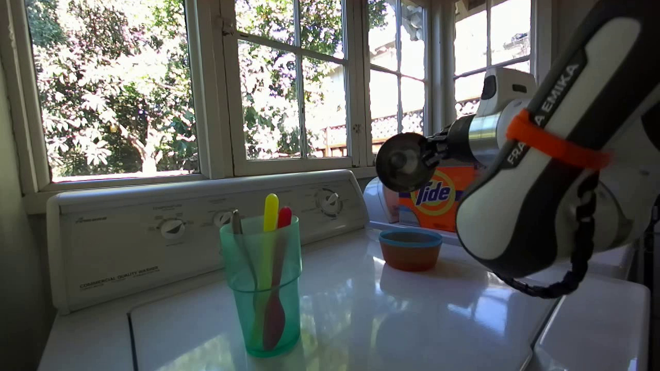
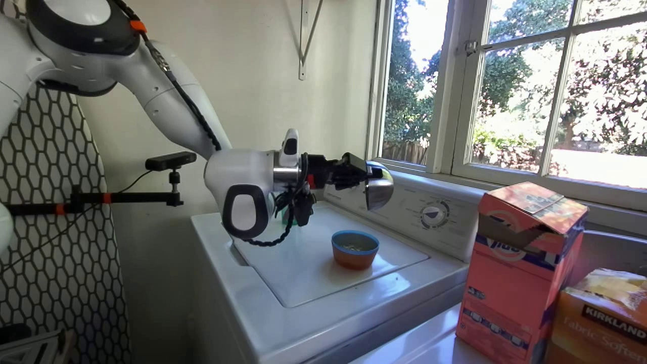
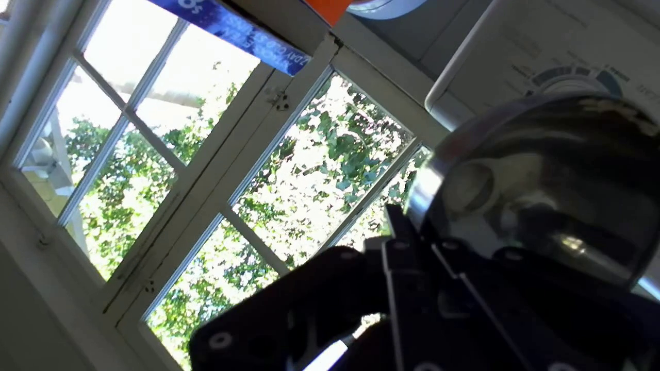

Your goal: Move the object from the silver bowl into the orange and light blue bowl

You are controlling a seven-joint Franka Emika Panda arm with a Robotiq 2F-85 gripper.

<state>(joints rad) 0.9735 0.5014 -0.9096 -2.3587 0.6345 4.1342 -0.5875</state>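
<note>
The silver bowl (image 1: 405, 164) is in the air, tipped on its side, and also shows in an exterior view (image 2: 380, 191) and large in the wrist view (image 3: 541, 206). My gripper (image 3: 415, 226) is shut on its rim; the gripper also shows in both exterior views (image 1: 433, 149) (image 2: 371, 173). The orange and light blue bowl (image 2: 355, 257) stands upright on the washer lid, lower than the silver bowl, and shows in an exterior view (image 1: 411, 253). Small pale pieces lie inside it. Whether anything is left in the silver bowl I cannot tell.
A teal cup (image 1: 263, 288) with utensils stands on the washer lid (image 1: 371, 314). The control panel (image 1: 206, 232) rises at the back below the windows. A Tide box (image 2: 515, 283) and a Kirkland box (image 2: 601, 323) stand beside the washer.
</note>
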